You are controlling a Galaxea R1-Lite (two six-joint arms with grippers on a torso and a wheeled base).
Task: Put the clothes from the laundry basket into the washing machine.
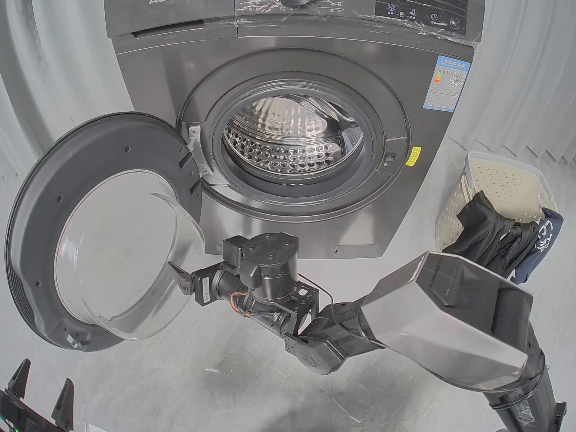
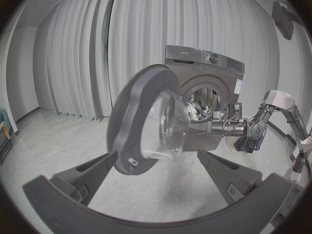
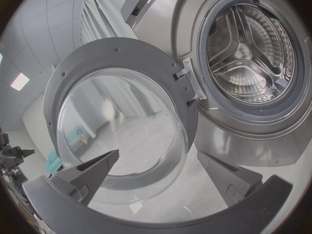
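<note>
A pale grey, glossy floor (image 1: 180, 379) carries 2 things. One is a dark grey metal front-loading washing machine (image 1: 150, 79) with its round door (image 1: 36, 223) swung open. Just beside it, on the robot's right, stands a cream perforated plastic laundry basket (image 1: 451, 214).

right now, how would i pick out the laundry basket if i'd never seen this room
Find the grey front-loading washing machine with its round door swung open. On the floor to the robot's right of it stands the laundry basket. It is the cream, perforated plastic tub with dark clothes draped over its rim.
</note>
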